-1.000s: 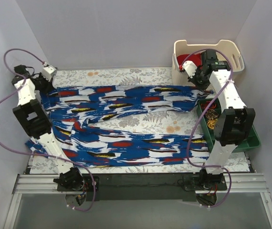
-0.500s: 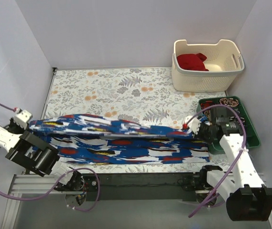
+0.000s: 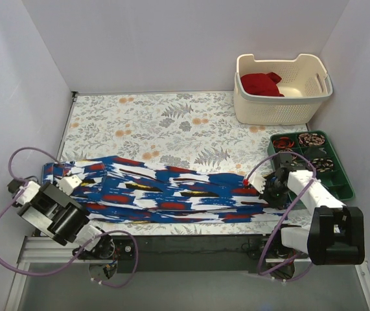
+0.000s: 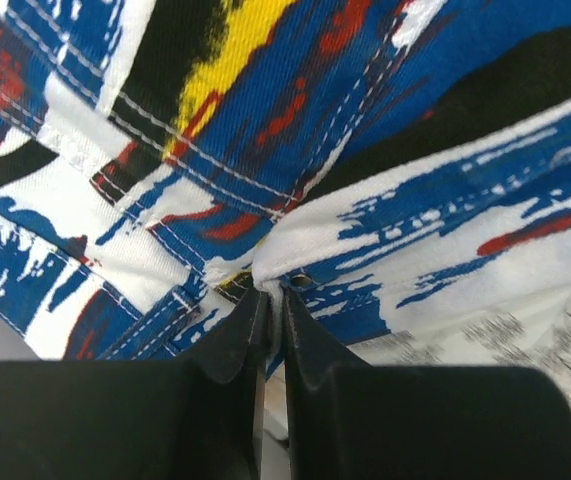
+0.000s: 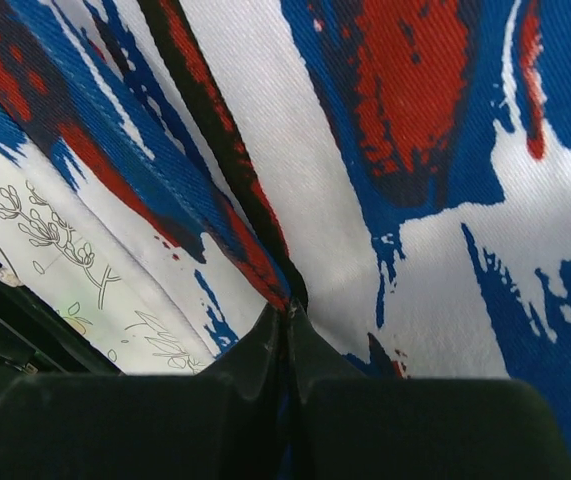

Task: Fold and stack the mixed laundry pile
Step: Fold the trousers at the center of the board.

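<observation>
The left gripper [image 4: 270, 298] at 8 o'clock and right gripper [image 5: 287, 312] at 4 each pinch shut on an end of the blue garment [image 3: 165, 192], stretching its fold flat along 6 (likely for smoothing); the red garment [image 3: 260, 83] sits in the basket [image 3: 282, 59] at 1.

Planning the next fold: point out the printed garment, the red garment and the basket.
printed garment [image 3: 165, 191], top view, middle of the folded strip.
red garment [image 3: 259, 83], top view, bunched middle.
basket [image 3: 278, 111], top view, near wall.
</observation>
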Controlling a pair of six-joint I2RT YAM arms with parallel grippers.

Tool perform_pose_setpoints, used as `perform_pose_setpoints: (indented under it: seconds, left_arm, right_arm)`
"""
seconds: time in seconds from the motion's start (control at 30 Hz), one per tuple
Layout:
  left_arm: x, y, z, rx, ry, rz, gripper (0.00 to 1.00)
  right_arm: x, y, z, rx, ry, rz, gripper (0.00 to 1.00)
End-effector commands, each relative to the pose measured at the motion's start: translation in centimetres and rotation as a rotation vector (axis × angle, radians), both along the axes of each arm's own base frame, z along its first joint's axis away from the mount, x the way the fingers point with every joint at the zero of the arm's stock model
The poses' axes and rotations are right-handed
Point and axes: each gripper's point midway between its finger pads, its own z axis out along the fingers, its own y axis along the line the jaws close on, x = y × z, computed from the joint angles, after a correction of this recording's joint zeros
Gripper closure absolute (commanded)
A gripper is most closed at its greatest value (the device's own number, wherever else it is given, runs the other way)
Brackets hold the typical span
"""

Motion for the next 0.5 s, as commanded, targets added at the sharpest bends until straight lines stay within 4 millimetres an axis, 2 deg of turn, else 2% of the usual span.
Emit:
perform_pose_setpoints:
  seconds: [0.0,0.03,0.1,0.13,0.2,0.23,0.27,0.3,0.33,0.4,0.43,0.47]
  left_arm:
    - [4.6,-0.1,-0.2,0.067,0.016,0.040,1.00]
    - [6.0,-1.3,-0.8,0.056,0.034,0.007,1.00]
    - [8.7,-0.7,-0.5,0.081,0.016,0.031,1.00]
    - [9.5,-1.3,-1.8,0.046,0.063,0.053,1.00]
    - [11.5,-1.0,-2.4,0.028,0.077,0.101,1.00]
    - [13.5,0.5,-1.2,0.037,0.055,0.179,1.00]
    - [14.4,0.2,-2.7,0.008,0.092,0.194,1.00]
    - [15.6,0.7,-2.4,-0.003,0.079,0.219,1.00]
    - [18.0,1.3,-0.8,-0.025,0.022,0.238,1.00]
    - [19.1,1.3,-0.6,-0.066,0.027,0.232,1.00]
    - [20.3,1.9,0.9,-0.062,-0.011,0.224,1.00]
    - [20.6,1.5,1.4,-0.081,-0.018,0.200,1.00]
  right_arm:
    - [1.2,-0.5,0.4,-0.054,-0.004,0.103,0.99]
    - [1.4,-0.3,0.6,-0.050,-0.003,0.099,0.99]
    - [1.6,0.3,0.7,-0.041,0.009,0.090,0.99]
    - [1.7,0.4,0.7,-0.038,0.013,0.089,0.99]
    - [2.3,0.9,0.7,-0.033,0.023,0.082,0.99]
    - [2.5,1.1,0.8,-0.029,0.025,0.075,0.99]
    - [3.3,1.5,1.2,-0.020,0.017,0.069,0.99]
    - [3.5,2.0,1.1,-0.004,0.036,0.049,0.99]
    - [3.7,2.3,1.3,0.003,0.042,0.043,0.99]
    - [4.3,3.0,2.0,0.022,0.046,0.039,0.99]
    - [4.5,3.0,2.2,0.022,0.045,0.038,0.99]
    - [4.4,3.0,2.6,0.023,0.050,0.038,0.99]
